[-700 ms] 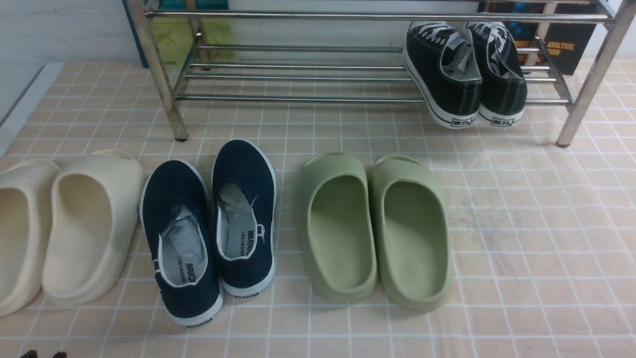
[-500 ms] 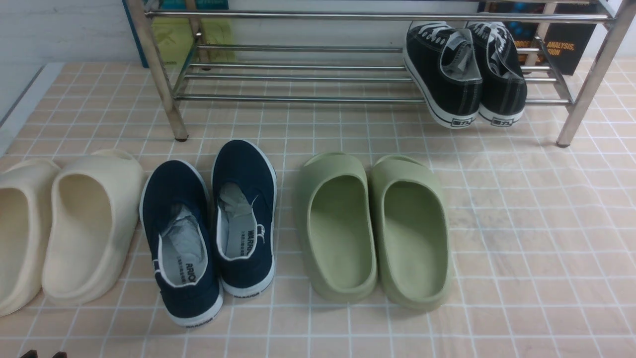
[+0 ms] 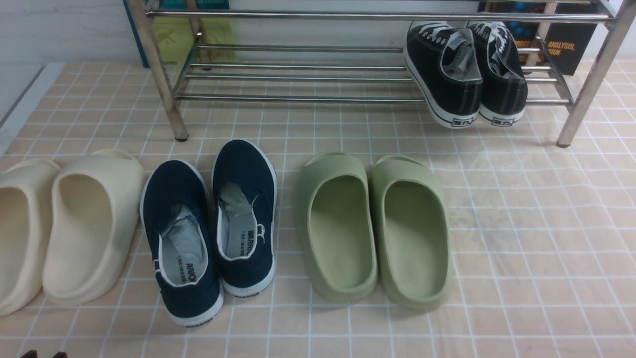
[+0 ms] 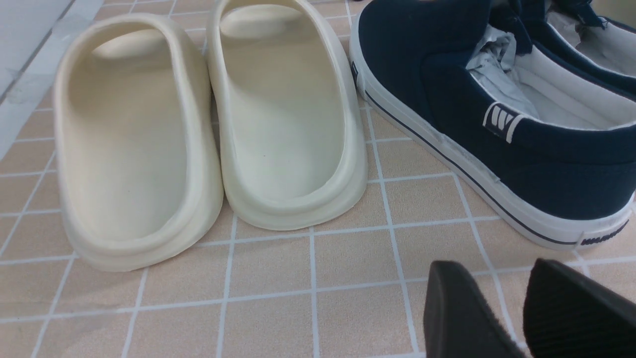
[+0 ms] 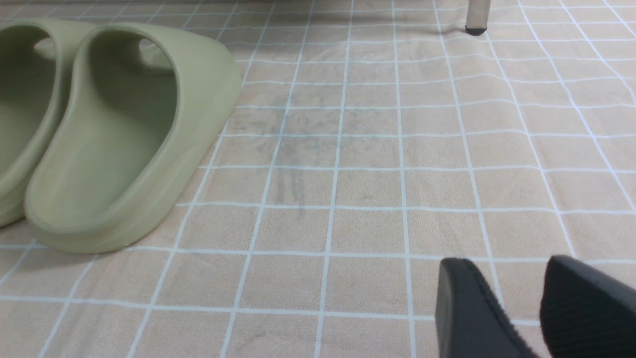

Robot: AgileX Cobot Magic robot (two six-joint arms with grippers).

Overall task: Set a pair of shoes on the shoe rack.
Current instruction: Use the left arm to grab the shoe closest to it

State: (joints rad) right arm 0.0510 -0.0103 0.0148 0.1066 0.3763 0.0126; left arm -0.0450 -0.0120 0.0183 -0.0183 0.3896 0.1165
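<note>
Both navy shoes (image 3: 206, 199) wait on the floor (image 3: 497, 223), off the rack (image 3: 298, 98), in the front view; left wrist view: left gripper (image 4: 497, 278) parted, empty, just behind one of them; right wrist view: right gripper (image 5: 512, 271) parted, empty, neither of them nearby.

The shoe rack (image 3: 298, 98) has its lower shelf free from the left leg across to the black sneakers (image 3: 464, 74), which fill its right end. On the surface (image 3: 536, 238) the navy shoes (image 3: 243, 169) are hemmed in. Cream slides (image 3: 84, 233) crowd their left flank, and green slides (image 3: 343, 228) stand a narrow gap off their right. Toward the right edge the surface lies open.
</note>
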